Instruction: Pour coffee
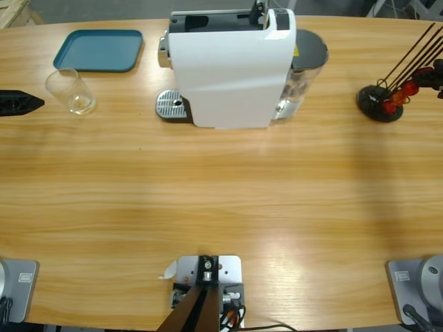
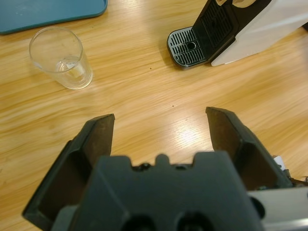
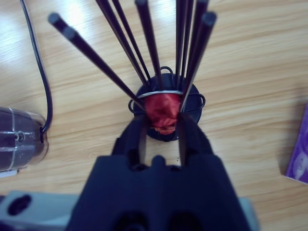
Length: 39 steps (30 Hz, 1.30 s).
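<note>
**Glass stood empty left of the machine**

The left gripper [image 2: 161, 127] hovered with jaws spread, holding nothing, near the clear glass [image 1: 70, 91]; no coffee showed. The right gripper [image 3: 162, 132] clasped a red capsule [image 3: 162, 113] over the black stick holder [image 1: 379, 102].

High view: you look straight down on the wooden table [image 1: 221, 207], far edge at top, coffee machine [image 1: 232, 66] at far middle.

Left wrist view: you look low and slanting toward the far left corner; it shares the empty glass [image 2: 61, 58], drip grille [image 2: 189, 46] and blue tray [image 2: 48, 12] with the high view.

Right wrist view: you look steeply down, close, at the black stick holder [image 3: 166, 110], seen overhead at the far right edge.
</note>
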Available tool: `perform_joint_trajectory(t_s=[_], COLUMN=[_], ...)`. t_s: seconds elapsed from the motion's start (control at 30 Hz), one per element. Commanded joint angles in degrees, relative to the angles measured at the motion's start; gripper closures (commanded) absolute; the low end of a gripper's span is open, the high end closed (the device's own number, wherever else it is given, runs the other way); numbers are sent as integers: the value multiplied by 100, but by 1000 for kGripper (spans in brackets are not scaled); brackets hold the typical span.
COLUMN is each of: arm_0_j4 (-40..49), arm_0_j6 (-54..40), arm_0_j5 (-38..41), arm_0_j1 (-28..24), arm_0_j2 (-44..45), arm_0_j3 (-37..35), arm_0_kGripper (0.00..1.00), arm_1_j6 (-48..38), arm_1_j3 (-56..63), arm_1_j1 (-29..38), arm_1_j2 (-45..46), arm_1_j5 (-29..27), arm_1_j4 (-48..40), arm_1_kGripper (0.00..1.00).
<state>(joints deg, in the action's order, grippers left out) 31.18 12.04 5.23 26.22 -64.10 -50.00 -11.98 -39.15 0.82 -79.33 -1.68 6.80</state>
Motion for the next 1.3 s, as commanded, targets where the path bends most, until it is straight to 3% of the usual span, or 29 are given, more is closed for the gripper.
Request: perform_joint_trajectory(t_s=[0.03,0.47,1.3], arm_0_j4=[-59,-59,-147], arm_0_j6=[-18,-18,0], arm_0_j5=[-57,-57,-31], arm_0_j1=[67,76,76], arm_0_j2=[-68,-76,-296], arm_0_j3=[149,151,105], arm_0_kGripper=[179,179,179], arm_1_j6=[112,135,383], arm_1_j3=[195,155,-2403], arm_1_j1=[-64,-64,163], arm_1_j2=[111,541,1018], arm_1_j5=[-35,-87,-128], arm_1_j4=[-66,2,2435], arm_1_kGripper=[1000,1000,1000])
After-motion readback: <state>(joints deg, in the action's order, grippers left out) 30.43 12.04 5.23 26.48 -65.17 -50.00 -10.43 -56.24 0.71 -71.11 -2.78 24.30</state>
